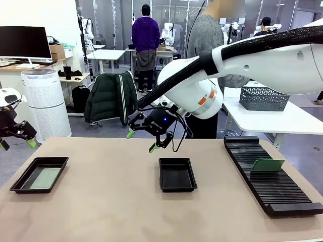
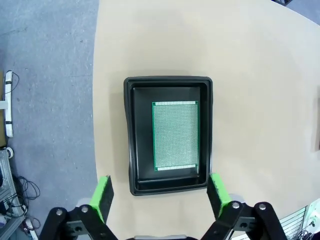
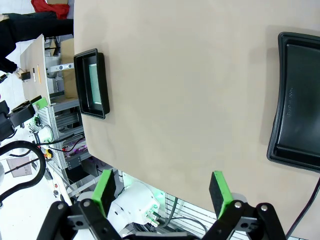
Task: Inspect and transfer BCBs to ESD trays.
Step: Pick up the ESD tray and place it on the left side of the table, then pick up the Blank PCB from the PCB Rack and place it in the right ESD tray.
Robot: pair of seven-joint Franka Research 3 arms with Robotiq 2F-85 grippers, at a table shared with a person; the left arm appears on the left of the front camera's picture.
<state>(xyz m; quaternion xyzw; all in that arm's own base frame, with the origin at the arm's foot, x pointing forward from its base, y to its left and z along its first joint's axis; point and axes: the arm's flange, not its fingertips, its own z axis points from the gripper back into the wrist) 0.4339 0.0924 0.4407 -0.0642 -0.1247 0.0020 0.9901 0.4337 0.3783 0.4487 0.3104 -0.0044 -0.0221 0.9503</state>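
Two BCBs are in sight: one BCB (image 1: 45, 177) lies flat, off-centre, on the floor of the left ESD tray (image 1: 30, 191) near the left end of the surface (image 1: 111, 212). The other board (image 1: 268, 165) stands on edge in a slot of the long ribbed rack (image 1: 275, 194) at the right end. Between them, well apart from both, the middle ESD tray (image 1: 177, 176) holds nothing. The right gripper (image 1: 141, 141) hangs high in the air behind and to the left of that tray, its fingers (image 1: 152, 147) spread wide and gripping nothing. The left gripper (image 1: 17, 144) hovers high over the left tray, looking straight down on the board there, fingers likewise apart and empty. A person (image 1: 212, 35) stands at the far side, hands not taking part. By the look of it, one transfer is finished and the work is between boards: the left arm seems placed to check the laid board, while the rack board is the one left to move. The next move probably calls for the right arm to swing over to the rack, close on the board's upper edge and draw it straight up out of its slot without scraping the ribs. It would then turn the board flat and set it inside the rim of the middle tray.
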